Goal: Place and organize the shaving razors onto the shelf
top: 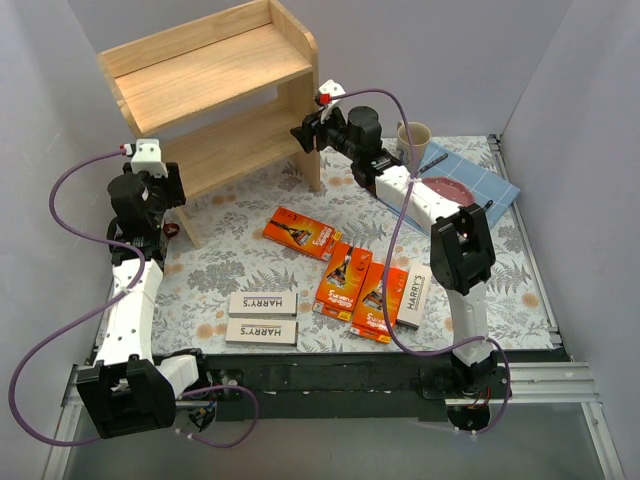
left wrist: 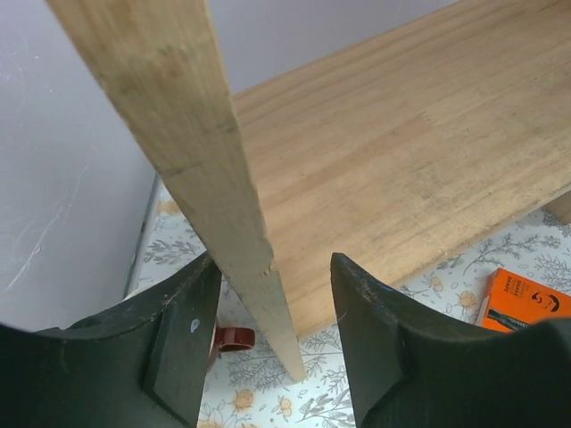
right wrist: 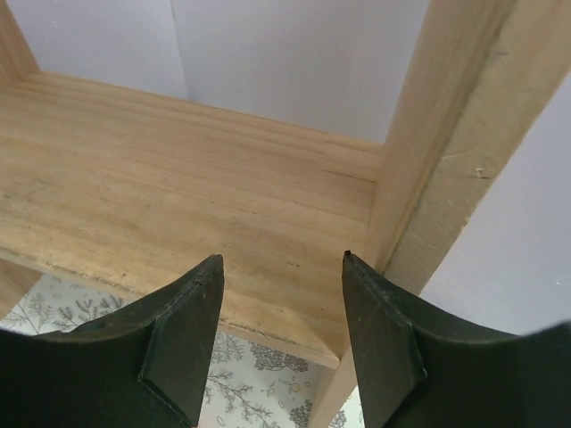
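Note:
The wooden shelf (top: 215, 75) stands at the far left with both tiers bare. Three orange razor packs (top: 302, 232) (top: 343, 277) (top: 380, 302) and three white "HARRY'S" boxes (top: 262, 304) (top: 261, 331) (top: 414, 296) lie flat on the floral table cover. My left gripper (top: 163, 192) is open at the shelf's front-left leg. In the left wrist view this gripper (left wrist: 272, 267) has the leg (left wrist: 268, 294) between its fingers, near the left one. One orange pack (left wrist: 522, 299) shows at the right there. My right gripper (top: 300, 133) is open and empty at the shelf's right side. In the right wrist view it (right wrist: 281, 259) faces the lower board (right wrist: 178, 178) beside the right post (right wrist: 428, 178).
A beige mug (top: 413, 135) and a blue tiled mat with a dark red disc (top: 470, 180) sit at the far right. A dark red mug stands by the shelf leg. Grey walls enclose the table on the left, back and right.

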Motion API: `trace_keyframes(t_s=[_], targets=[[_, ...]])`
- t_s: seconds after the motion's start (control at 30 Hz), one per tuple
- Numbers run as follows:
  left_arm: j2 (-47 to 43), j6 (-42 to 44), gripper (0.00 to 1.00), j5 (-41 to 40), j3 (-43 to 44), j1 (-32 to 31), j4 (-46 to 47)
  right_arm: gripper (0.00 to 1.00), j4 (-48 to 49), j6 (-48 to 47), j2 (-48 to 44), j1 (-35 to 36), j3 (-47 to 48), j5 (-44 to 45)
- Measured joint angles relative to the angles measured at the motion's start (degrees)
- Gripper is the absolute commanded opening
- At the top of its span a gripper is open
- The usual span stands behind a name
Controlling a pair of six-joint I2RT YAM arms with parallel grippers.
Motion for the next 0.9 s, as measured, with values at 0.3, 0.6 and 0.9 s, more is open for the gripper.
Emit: trace_keyframes(t_s=[0.3,0.6,0.9], targets=[[1.1,0.1,0.13,-1.8,-0.6,0.4,3.0,0.70,-2.6,-2.3,-3.2,-0.1,-3.0,1.4],[1.2,-1.0,0.07,-2.2,-1.1,0.4,4.3,0.79,-1.2,-2.5,-4.0,-2.1,-3.2,4.3],[1.2,-1.2,0.09,-2.2,-1.2,0.4,4.4,0.48,4.5,-4.0,7.1,-2.8,7.2,3.4]])
